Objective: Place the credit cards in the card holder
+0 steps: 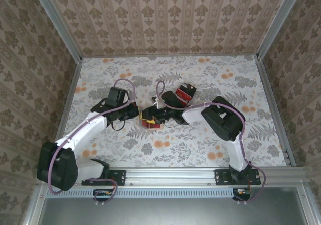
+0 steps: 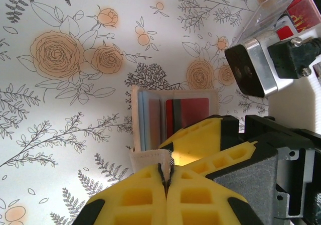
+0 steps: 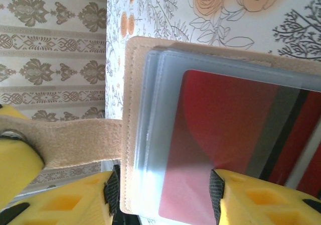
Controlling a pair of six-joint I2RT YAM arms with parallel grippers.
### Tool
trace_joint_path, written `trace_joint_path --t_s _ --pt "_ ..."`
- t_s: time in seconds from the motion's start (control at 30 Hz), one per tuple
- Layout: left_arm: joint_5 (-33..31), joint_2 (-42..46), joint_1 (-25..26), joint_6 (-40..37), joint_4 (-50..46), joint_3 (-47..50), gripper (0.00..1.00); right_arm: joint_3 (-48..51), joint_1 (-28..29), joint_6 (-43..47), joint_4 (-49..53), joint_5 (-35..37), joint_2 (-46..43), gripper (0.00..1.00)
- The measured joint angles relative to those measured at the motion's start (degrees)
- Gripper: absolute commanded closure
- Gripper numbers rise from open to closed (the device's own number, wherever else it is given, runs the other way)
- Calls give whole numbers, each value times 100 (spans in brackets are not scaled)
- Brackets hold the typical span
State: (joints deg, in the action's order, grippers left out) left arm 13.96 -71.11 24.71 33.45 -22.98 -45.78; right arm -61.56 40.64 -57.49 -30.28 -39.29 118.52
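Floral tabletop [image 1: 200, 149], left gripper [image 2: 165, 177] clamped on card holder [image 2: 145, 119] strap, right gripper [image 3: 165, 195] half-open astride red credit card [image 3: 225, 124] inside

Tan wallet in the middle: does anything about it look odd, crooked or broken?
Nothing looks broken. The flat tan leather-like card holder lies open, and its tan strap is stretched out sideways, pinched in the left arm's yellow fingers. A glossy red card sits under its clear sleeve.

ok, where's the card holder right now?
The card holder lies open mid-table, in the top view nearer and left of the red card stack. The left pincer clamps its tan strap; the right pincer is open over its edge.
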Motion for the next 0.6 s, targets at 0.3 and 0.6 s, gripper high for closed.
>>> trace_joint_path --t_s 0.3,0.6 --pt "-2 2 0 -2 -162 -162 100 144 -63 164 155 76 -33 45" --pt "2 2 26 -2 -258 -323 100 393 -85 505 649 586 -332 73"
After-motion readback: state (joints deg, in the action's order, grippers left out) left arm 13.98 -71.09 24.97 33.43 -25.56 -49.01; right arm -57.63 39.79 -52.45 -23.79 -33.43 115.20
